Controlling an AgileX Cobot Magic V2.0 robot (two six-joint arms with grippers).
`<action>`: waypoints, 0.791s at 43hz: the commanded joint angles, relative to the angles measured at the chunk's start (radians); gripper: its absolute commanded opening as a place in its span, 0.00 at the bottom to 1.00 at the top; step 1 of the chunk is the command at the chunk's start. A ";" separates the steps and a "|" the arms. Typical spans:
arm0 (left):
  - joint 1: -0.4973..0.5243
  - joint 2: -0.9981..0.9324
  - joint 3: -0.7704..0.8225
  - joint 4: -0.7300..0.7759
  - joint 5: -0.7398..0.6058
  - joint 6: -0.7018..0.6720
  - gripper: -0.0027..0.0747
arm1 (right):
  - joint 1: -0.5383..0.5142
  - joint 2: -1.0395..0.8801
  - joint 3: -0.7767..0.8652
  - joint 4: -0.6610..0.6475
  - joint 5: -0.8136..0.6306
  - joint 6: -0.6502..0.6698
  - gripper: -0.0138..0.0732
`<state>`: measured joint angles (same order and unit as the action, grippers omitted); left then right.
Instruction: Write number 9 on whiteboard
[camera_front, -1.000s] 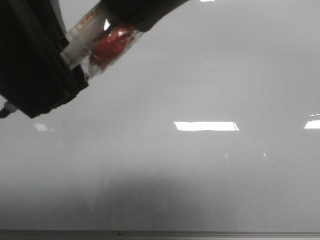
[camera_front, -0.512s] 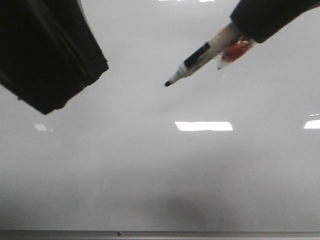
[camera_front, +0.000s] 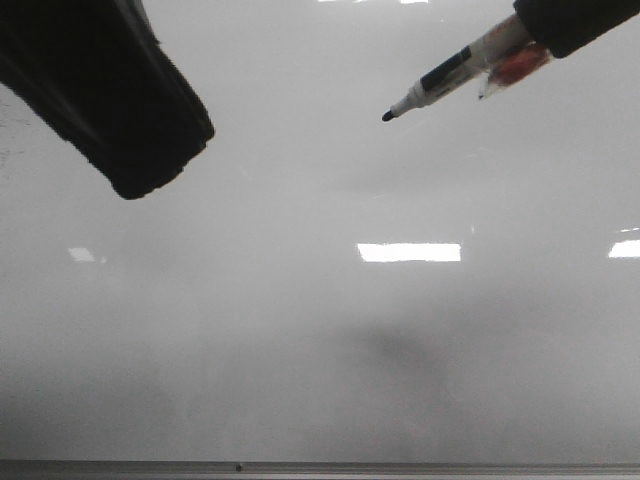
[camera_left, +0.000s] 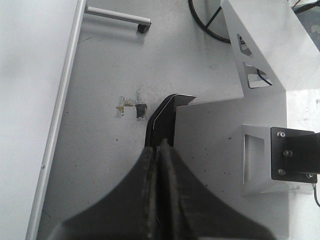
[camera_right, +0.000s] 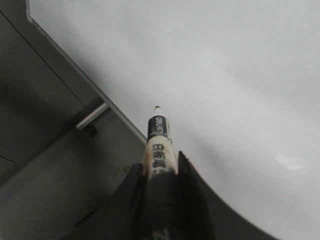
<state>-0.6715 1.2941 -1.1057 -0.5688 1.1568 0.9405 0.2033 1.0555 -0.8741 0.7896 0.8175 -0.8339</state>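
Your right hand (camera_right: 160, 172) is clamped on one marker (camera_front: 455, 72), its two dark fingers (camera_right: 187, 187) pressed against either side of the barrel. In the front view the marker slants out of the upper right corner, its black tip hanging clear of the whiteboard (camera_front: 320, 350) with a faint shadow beneath it. The barrel is a slim white cylinder with a black band and printed lettering, and something red and glossy sits against it near the grip.

Your left hand (camera_left: 159, 155) is closed with nothing between its two black fingers, which meet along a thin seam. In its wrist view it hangs off the board over a speckled grey floor (camera_left: 100, 150), beside a white sheet-metal stand (camera_left: 260, 45).

You have one whiteboard, smooth and glossy light grey, carrying bright rectangular light reflections and edged by a thin grey metal frame strip (camera_front: 320, 467) along its near edge. No stroke of the number 9 shows on it.
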 joint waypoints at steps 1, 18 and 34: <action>-0.006 -0.029 -0.032 -0.054 -0.022 -0.009 0.01 | -0.004 -0.017 -0.025 0.052 -0.085 0.007 0.08; -0.006 -0.029 -0.032 -0.054 -0.027 -0.009 0.01 | -0.004 0.201 -0.217 0.076 -0.230 0.059 0.08; -0.006 -0.029 -0.032 -0.054 -0.026 -0.009 0.01 | -0.004 0.331 -0.295 0.087 -0.352 0.059 0.08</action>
<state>-0.6715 1.2941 -1.1057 -0.5712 1.1518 0.9405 0.2033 1.4089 -1.1275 0.8337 0.5287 -0.7738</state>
